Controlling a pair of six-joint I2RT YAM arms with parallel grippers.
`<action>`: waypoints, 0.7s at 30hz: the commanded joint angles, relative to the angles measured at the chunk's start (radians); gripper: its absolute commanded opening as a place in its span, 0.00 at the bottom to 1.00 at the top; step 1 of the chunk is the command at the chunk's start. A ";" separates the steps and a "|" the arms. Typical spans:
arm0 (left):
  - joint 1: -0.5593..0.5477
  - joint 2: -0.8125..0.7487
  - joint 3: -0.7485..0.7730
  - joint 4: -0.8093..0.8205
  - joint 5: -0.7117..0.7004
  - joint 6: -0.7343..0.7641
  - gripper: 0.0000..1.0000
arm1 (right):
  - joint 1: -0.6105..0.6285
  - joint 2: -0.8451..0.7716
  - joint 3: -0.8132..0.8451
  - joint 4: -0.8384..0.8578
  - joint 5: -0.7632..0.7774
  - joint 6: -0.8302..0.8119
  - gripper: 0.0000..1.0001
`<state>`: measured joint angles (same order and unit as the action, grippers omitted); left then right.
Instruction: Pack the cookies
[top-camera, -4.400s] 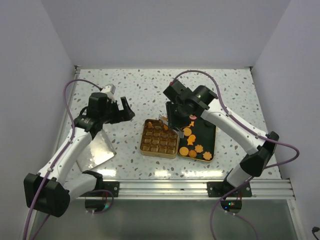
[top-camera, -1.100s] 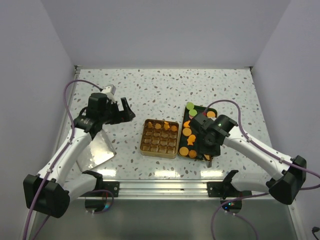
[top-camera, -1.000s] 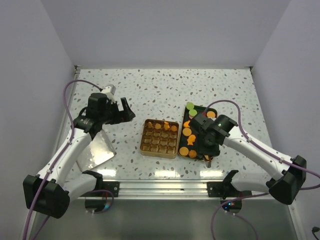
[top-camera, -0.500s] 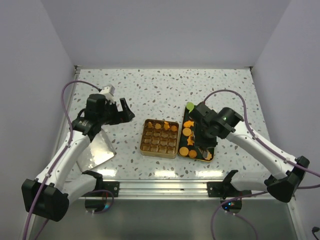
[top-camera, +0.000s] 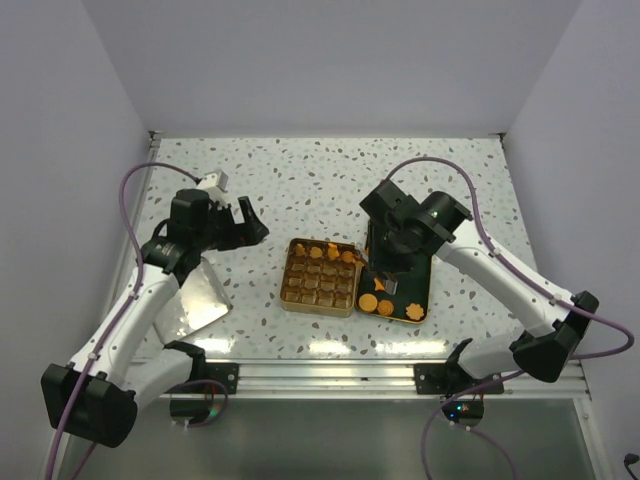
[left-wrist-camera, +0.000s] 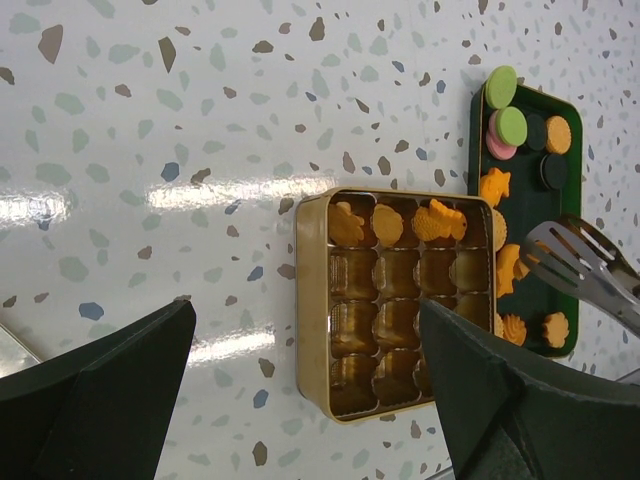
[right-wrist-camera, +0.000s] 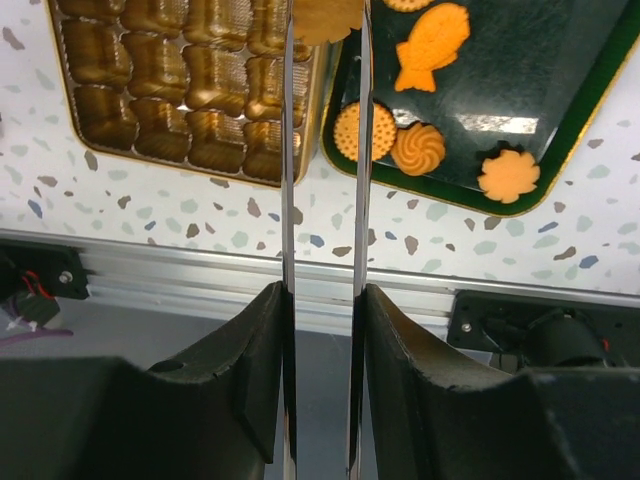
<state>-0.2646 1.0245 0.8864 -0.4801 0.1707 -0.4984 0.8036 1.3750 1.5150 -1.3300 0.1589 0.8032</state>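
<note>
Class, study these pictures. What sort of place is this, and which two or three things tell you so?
Probably a robotics lab test cell: two robot arms on a metal rail, plain white walls boxing in a speckled table, and cookies on a green tray beside a gold tin.

A speckled terrazzo counter (top-camera: 300, 180) carries a gold tin (left-wrist-camera: 312, 300) with a moulded grid of compartments. A dark green tray (left-wrist-camera: 530, 225) sits just beside the tin's right side. At the tray's far end lie two green discs (left-wrist-camera: 501, 87), a pink disc (left-wrist-camera: 497, 147) and two dark discs (left-wrist-camera: 551, 170). A flat, shiny metal lid (top-camera: 205, 300) lies well to the left. An aluminium rail (top-camera: 330, 375) runs along the near edge.
</note>
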 joint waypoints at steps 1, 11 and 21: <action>-0.005 -0.029 -0.009 0.018 -0.008 -0.019 1.00 | 0.012 0.013 0.034 0.060 -0.053 -0.022 0.30; -0.005 -0.024 -0.017 0.026 -0.011 -0.037 1.00 | 0.017 0.056 0.010 0.130 -0.088 -0.047 0.29; -0.005 -0.020 -0.018 0.034 -0.014 -0.055 1.00 | 0.019 0.061 -0.055 0.166 -0.088 -0.067 0.31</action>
<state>-0.2646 1.0138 0.8700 -0.4797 0.1635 -0.5362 0.8181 1.4399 1.4685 -1.1969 0.0788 0.7563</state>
